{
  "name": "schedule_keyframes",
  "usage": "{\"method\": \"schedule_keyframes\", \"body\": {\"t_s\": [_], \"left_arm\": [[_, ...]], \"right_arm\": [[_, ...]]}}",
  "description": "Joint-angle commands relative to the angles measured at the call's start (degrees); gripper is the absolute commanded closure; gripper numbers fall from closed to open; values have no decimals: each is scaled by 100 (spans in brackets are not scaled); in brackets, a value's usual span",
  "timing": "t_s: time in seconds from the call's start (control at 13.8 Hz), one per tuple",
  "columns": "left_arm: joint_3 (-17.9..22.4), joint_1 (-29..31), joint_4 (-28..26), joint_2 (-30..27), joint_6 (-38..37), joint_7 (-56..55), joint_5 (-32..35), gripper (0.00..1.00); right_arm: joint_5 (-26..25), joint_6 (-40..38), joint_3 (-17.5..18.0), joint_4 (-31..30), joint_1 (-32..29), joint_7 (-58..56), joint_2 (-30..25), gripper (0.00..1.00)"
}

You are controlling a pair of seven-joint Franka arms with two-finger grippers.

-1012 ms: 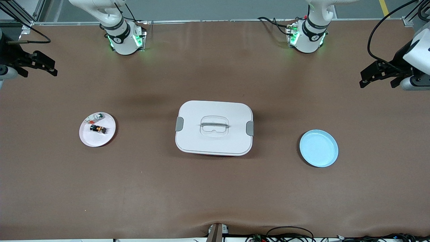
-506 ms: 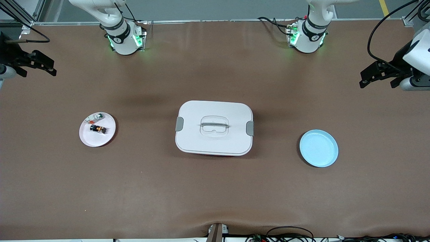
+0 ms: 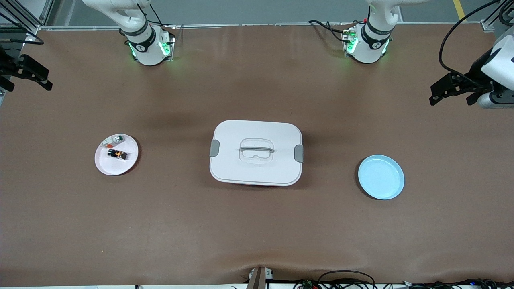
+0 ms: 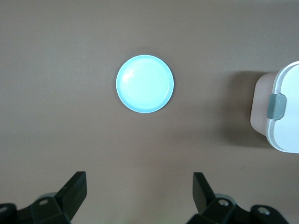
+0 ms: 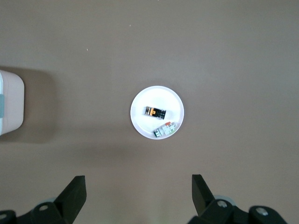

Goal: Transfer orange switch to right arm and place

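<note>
A: Orange-marked black switch [image 3: 117, 153] lies on the white plate [image 3: 105, 164], toward the right arm's end of the tabletop. A second small part, pale with a green and red end [image 3: 113, 140], shares the plate just beside it, apart from it.

B: Blue plate [image 3: 381, 177] at the left arm's end?

A: Bare in both the front and left wrist views. White lidded box [image 3: 256, 152] sits mid-table between the two plates, lid on, latches at both ends.

B: Grippers?

A: Left gripper [image 3: 451, 89] hangs high over the tabletop's edge at its own end, fingers [image 4: 74, 189] spread wide, nothing between them. Right gripper [image 3: 27, 71] hangs high at its own end, fingers [image 5: 75, 191] likewise apart and carrying nothing. Neither is near either plate.

B: So which stage?

A: Judgement only: the switch resting on the right arm's plate, both grippers up and clear, is what a finished handover and placement would leave. It also fits a layout waiting for a pick. Can't settle it from this.

B: Handling notes?

A: If the switch is gripped, I'd close across its narrow sides and keep clear of the neighbouring part. The plate is light and could slide.
</note>
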Motion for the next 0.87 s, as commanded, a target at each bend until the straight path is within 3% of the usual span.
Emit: {"method": "schedule_keyframes", "body": {"t_s": [0.0, 0.8], "left_arm": [[-21, 20, 63, 18, -93, 113, 23, 0], [-30, 20, 89, 26, -85, 122, 14, 0]], "right_arm": [[-19, -79, 45, 395, -18, 0, 370, 0], [8, -26, 63, 352, 0, 0, 432, 0]]}}
